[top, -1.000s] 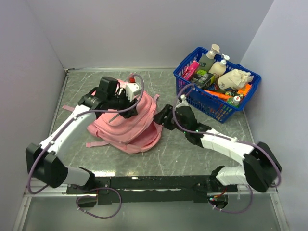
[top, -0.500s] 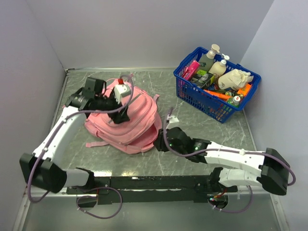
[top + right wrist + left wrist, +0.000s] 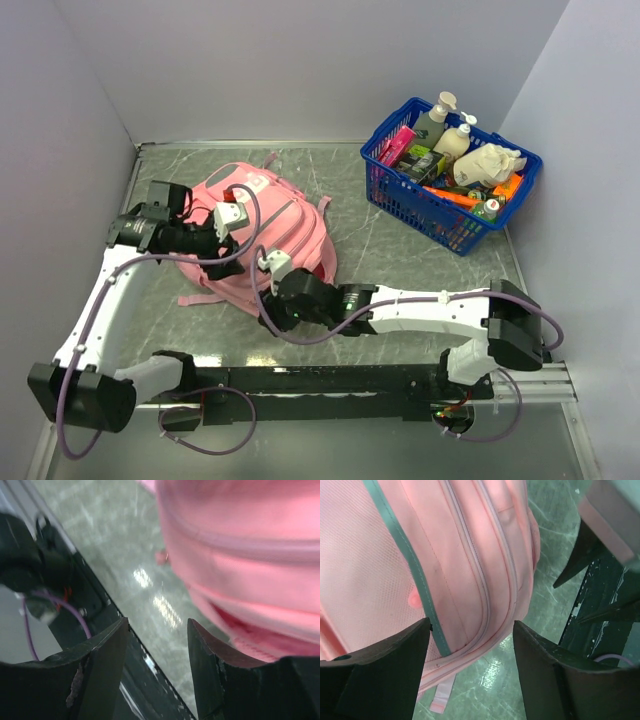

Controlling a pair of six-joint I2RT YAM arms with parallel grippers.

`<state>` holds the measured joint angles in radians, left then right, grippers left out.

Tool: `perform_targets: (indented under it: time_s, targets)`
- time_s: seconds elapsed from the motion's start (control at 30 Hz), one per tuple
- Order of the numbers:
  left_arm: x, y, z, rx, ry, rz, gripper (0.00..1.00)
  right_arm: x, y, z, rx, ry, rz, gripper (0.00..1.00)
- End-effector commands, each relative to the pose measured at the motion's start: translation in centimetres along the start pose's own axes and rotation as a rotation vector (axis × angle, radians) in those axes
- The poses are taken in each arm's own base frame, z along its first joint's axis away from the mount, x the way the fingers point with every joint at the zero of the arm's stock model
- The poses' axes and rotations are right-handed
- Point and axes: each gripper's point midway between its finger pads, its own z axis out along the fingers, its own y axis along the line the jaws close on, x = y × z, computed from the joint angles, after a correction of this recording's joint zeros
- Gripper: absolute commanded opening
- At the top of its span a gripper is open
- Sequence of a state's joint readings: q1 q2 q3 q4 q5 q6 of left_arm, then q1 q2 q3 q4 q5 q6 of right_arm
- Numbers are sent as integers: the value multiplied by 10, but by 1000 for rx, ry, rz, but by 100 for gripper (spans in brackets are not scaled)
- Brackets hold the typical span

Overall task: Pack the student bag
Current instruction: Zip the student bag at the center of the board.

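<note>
On the left half of the green-grey table [image 3: 420,270], the student bag [image 3: 290,235] lies flat. Its grey patch [image 3: 250,182] points toward the far wall, and a pink strap [image 3: 200,299] trails from its near-left edge onto the tabletop.

I hold my left gripper [image 3: 470,627] over the bag's left side. Its fingers [image 3: 385,665] stand wide apart with nothing caught between them. Through the gap I see pink fabric crossed by curving zip seams [image 3: 482,590] and a grey-green trim strip [image 3: 400,550]. I cannot tell whether the tips press on the fabric or sit just above it.

My right arm stretches leftward across the front of the table, and my right gripper [image 3: 157,625] sits low at the bag's near edge. Its fingers are also spread and hold nothing. That wrist view is blurred. Between the fingers I make out glossy tabletop and the black base rail [image 3: 150,680], while the bag's pink bulge fills the upper right. I cannot tell whether these fingers touch the bag.

By the far right corner, well apart from the bag, stands a blue basket [image 3: 440,218]. It is crowded with white bottles [image 3: 452,138] and coloured packets.
</note>
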<state>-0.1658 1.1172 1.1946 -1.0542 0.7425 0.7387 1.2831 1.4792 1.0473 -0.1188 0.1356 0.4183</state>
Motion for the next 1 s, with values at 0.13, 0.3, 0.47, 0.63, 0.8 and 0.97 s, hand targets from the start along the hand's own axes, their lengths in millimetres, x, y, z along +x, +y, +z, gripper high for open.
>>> perform_targets:
  time_s: [0.13,0.3,0.47,0.63,0.8,0.97]
  targets:
    - [5,21,19,33,-26,-3,71,54,-9,21,-1,139,-63,57]
    - [4,43,43,50,-48,-75,69,67,-45,42,125,105,-38,64]
    - [0,51,64,82,-40,-112,66,76,-104,48,304,84,139,58]
    - [-7,42,86,116,-27,-92,66,65,-153,31,405,-18,262,52]
    - [-12,58,99,95,-28,-115,65,50,-157,18,357,-102,227,57]
    - [-11,71,104,51,-20,-128,64,52,-145,-2,278,-174,196,63]
